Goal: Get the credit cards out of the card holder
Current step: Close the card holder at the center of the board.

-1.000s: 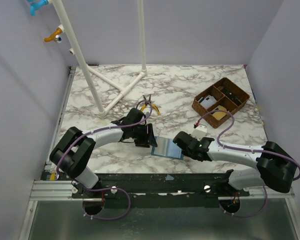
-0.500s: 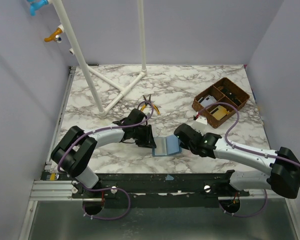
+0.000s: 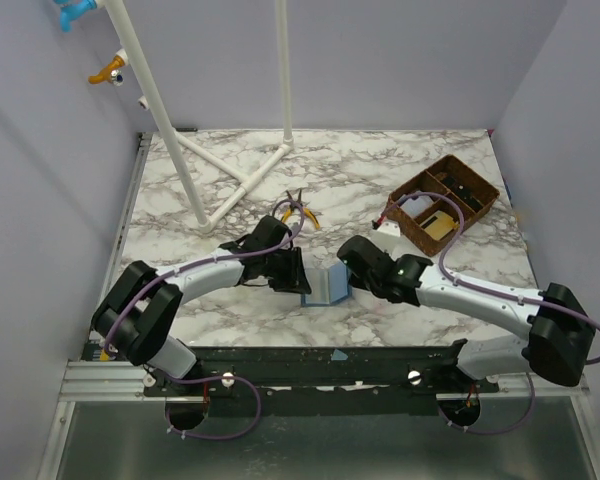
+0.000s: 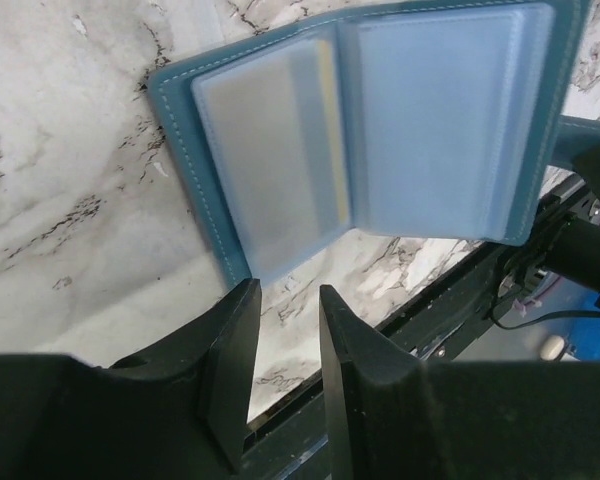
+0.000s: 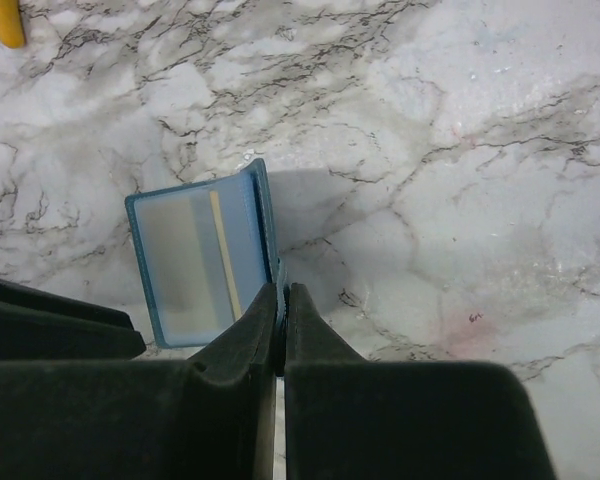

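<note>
The blue card holder point(image 3: 325, 288) lies near the table's front edge, between my two grippers. Its left flap point(image 4: 260, 170) rests flat on the marble. The right flap point(image 4: 450, 120) is raised, and my right gripper point(image 5: 282, 290) is shut on its edge. A greyish credit card point(image 5: 190, 255) with a yellow stripe shows through the pale sleeve of the flat flap. My left gripper point(image 4: 285, 295) sits just at the holder's near corner, its jaws a little apart with only marble showing between them. In the top view the left gripper point(image 3: 298, 282) and right gripper point(image 3: 346, 280) flank the holder.
A brown compartment tray point(image 3: 442, 203) stands at the back right. A white pipe frame point(image 3: 230, 170) rises at the back left, with yellow-handled pliers point(image 3: 298, 212) lying behind the left arm. The black rail point(image 3: 330, 355) runs along the table's near edge.
The right gripper has moved left with the right flap, raising it from flat to upright. The left gripper's jaws have narrowed beside the holder.
</note>
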Controlling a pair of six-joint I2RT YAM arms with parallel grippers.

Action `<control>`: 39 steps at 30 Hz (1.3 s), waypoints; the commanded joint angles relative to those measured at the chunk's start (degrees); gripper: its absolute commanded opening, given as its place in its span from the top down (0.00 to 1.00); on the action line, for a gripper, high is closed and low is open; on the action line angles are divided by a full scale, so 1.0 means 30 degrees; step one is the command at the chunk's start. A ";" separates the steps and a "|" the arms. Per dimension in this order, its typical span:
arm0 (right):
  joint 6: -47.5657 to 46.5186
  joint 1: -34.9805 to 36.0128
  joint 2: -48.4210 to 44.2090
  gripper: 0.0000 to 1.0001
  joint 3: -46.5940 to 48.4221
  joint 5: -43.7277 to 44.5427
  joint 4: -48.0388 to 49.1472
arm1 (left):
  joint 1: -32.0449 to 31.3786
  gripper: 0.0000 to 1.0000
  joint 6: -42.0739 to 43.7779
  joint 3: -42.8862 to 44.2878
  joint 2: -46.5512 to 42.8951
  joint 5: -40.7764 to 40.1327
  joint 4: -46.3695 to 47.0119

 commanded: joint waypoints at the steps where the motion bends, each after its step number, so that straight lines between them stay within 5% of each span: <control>1: -0.0287 -0.0022 0.1149 0.99 0.1462 -0.0056 -0.0250 | 0.0212 0.68 0.0790 0.0316 -0.1607 -0.1316 -0.1129; 10: -0.0584 0.0191 0.3352 0.99 0.3530 -0.0117 -0.0999 | 0.1078 0.68 0.1774 -0.0027 -0.3579 -0.2751 -0.2663; 17: -0.0578 0.0422 0.4445 0.99 0.4626 -0.0027 -0.1533 | 0.1243 0.90 0.1906 -0.0219 -0.2098 -0.3032 -0.2145; 23: -0.0697 0.0494 0.4824 0.99 0.5063 -0.0257 -0.1623 | 0.1192 0.99 0.1352 -0.0052 -0.0042 -0.2444 -0.0930; 39: -0.0626 0.1547 0.8126 0.94 0.6101 -0.4175 0.2995 | 0.1243 1.00 0.1132 0.0327 0.0657 -0.2293 -0.0692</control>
